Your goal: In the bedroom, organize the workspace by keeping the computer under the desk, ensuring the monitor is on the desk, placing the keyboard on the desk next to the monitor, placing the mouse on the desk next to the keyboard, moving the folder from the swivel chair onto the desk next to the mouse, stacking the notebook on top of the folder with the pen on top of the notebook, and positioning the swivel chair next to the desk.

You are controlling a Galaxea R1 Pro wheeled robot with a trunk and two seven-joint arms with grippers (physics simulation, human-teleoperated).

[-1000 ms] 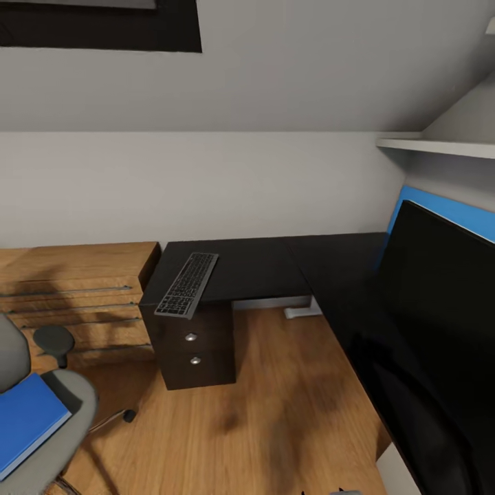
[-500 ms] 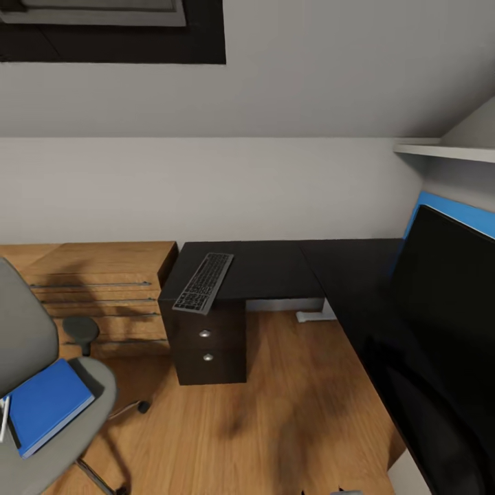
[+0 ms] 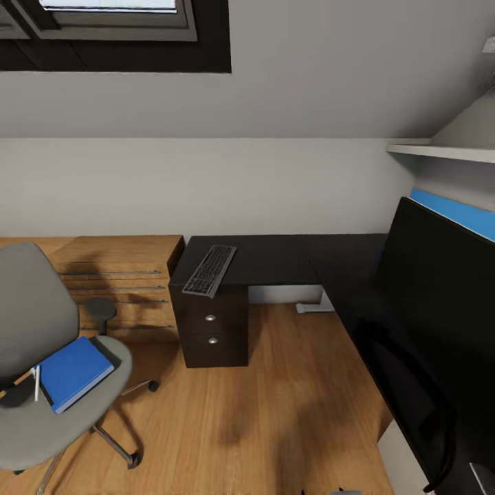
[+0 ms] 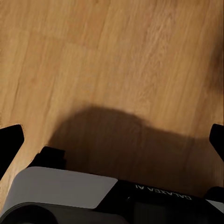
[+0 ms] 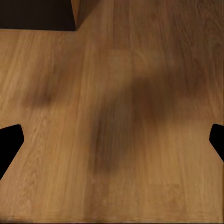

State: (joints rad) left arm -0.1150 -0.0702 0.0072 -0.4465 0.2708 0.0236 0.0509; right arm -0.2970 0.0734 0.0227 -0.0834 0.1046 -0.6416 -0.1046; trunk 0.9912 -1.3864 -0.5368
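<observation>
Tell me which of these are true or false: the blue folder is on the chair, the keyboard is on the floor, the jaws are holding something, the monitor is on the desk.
1. The folder lies on the swivel chair seat. True.
2. The keyboard is on the floor. False: it lies on the desk, above the drawers.
3. Both jaws hold something. False: both stand open over bare wooden floor.
4. The monitor stands on the desk. True.

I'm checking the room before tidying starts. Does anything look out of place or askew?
Yes. The keyboard lies askew at the desk corner, one end overhanging the edge above the drawers. The blue folder sits on the swivel chair seat with a thin white pen beside it, not on the desk.
</observation>
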